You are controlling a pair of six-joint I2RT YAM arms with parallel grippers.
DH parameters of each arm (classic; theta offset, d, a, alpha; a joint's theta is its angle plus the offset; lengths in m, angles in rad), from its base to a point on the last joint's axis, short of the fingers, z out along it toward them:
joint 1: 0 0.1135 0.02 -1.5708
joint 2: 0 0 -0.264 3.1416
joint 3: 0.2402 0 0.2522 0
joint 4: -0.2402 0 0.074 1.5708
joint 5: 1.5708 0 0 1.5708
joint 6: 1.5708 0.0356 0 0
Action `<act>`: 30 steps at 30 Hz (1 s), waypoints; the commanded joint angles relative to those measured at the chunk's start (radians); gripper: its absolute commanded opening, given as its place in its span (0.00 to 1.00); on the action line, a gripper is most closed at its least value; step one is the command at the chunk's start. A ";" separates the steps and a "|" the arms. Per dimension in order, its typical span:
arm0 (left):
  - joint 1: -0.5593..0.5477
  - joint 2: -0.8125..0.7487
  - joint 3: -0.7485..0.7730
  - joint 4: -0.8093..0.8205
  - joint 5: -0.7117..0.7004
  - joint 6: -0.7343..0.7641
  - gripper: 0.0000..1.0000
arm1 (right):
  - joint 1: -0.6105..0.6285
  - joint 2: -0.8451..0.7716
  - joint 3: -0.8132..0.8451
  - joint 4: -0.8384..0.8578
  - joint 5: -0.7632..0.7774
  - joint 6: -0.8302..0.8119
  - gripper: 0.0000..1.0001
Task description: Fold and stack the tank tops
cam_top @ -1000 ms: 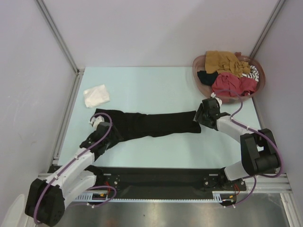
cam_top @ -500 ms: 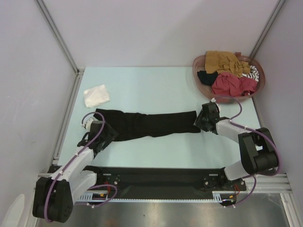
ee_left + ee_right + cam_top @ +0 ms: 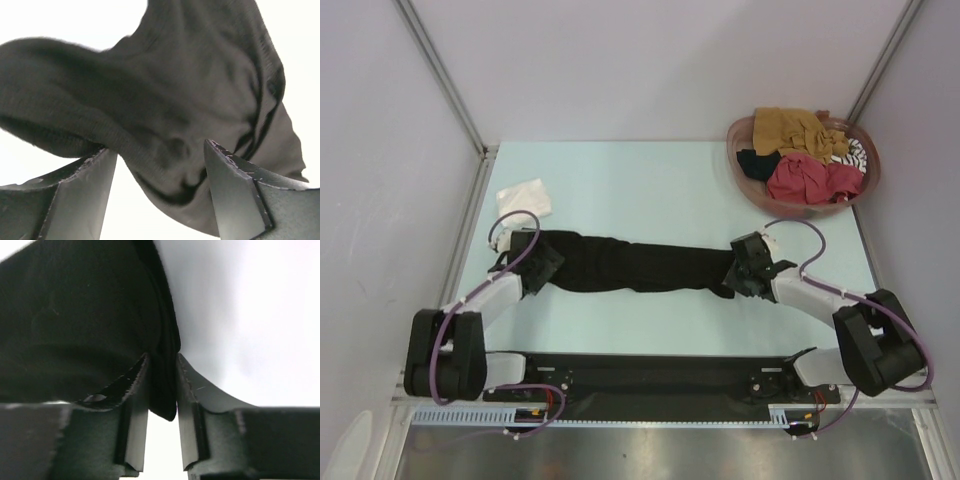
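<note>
White tank top (image 3: 524,201): lying folded at the far left of the desk (image 3: 640,180), well apart from both arms, with nothing stacked on it.

Left gripper (image 3: 157,150): standing wide open and holding nothing, with fingers (image 3: 75,195) straddling a thick bunch at the left end of the dark cloth.

Risk on the left: probably grabbing the whole wad instead of one clean corner, or catching only the top ridge and losing it on the lift. Stemming from the heaping of cloth between the fingers rather than any flat edge.

Black tank top (image 3: 640,265): lying stretched across the middle of the desk between the two grippers, looking narrowed and roped rather than spread flat.

Risk in the middle: folding it in this roped state, likely trapping creases and giving a lumpy bundle. Pulling harder from one end than the other, likely twisting it further.

Right gripper (image 3: 162,360): pinching the right edge of the black tank top, gripping only a narrow fold of it.

Risk on the right: possibly slipping off under tension, given so slim a bite on limp fabric.

Basket (image 3: 734,150): sitting at the far right corner, holding the other tank tops (image 3: 790,128), mustard, red and striped, waiting their turn.
</note>
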 commanded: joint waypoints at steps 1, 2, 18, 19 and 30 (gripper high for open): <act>0.010 0.110 0.052 0.049 0.010 -0.020 0.74 | 0.090 -0.049 -0.061 -0.130 0.038 0.096 0.29; 0.010 0.132 0.064 0.060 0.024 -0.008 0.74 | 0.112 -0.078 -0.081 -0.136 0.041 0.110 0.27; -0.106 0.609 0.576 -0.090 0.038 0.053 0.71 | 0.629 -0.087 -0.086 -0.274 0.143 0.437 0.20; -0.106 0.606 0.580 -0.103 0.029 0.033 0.71 | 0.635 -0.086 -0.076 -0.276 0.148 0.440 0.20; -0.139 0.856 0.978 -0.547 -0.097 -0.022 0.66 | 0.701 -0.080 -0.020 -0.320 0.196 0.440 0.20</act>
